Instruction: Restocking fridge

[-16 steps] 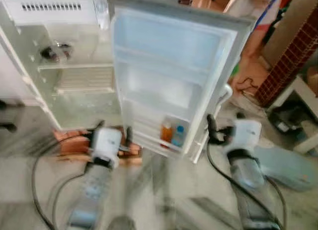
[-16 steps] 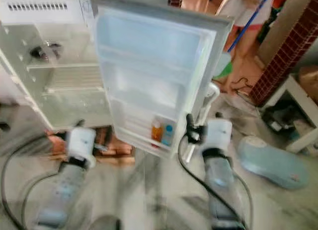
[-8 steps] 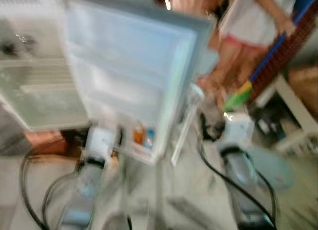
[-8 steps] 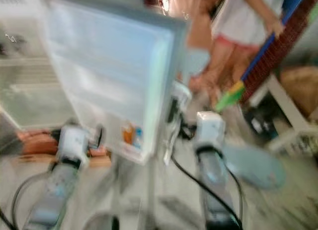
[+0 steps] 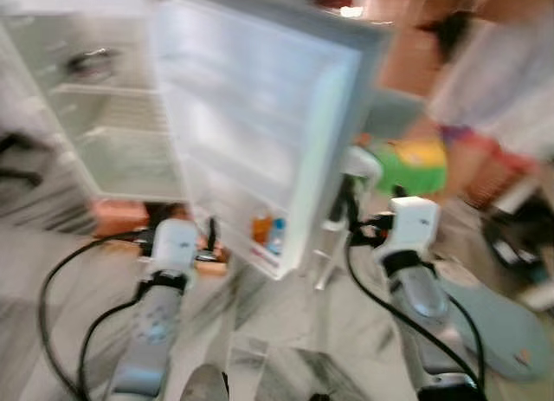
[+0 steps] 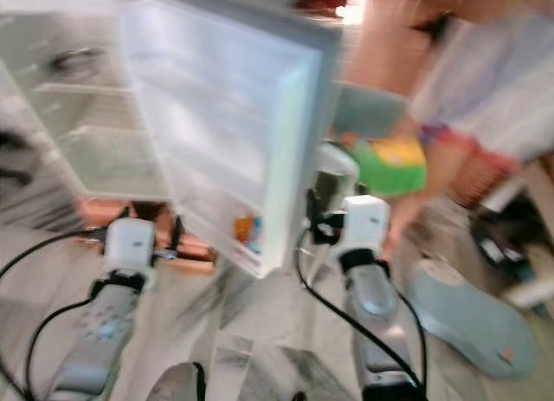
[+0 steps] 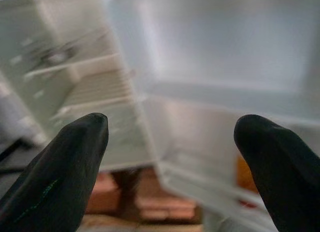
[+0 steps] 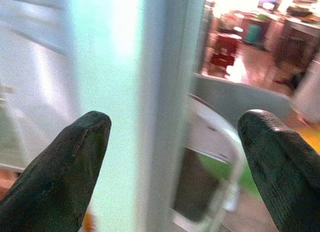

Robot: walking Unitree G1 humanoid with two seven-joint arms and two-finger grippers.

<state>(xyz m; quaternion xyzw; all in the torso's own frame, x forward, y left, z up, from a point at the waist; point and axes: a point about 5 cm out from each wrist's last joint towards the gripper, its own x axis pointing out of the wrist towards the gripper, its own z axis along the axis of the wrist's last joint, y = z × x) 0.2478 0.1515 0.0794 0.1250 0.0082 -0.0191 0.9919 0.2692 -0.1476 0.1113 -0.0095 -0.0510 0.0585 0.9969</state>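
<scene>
Since the earlier frame my view has swung and a person has stepped closer. Both grippers, left and right, gape empty facing the fridge door, bottles low in it. Blur risks clipping its edge.

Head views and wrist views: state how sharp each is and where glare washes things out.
Left eye view: motion-blurred; the fridge door glares pale, the person is smeared. Right eye view: blurrier. Left wrist view: dark fingertips soft, shelves hazy. Right wrist view: the door edge blown out white-green.
</scene>
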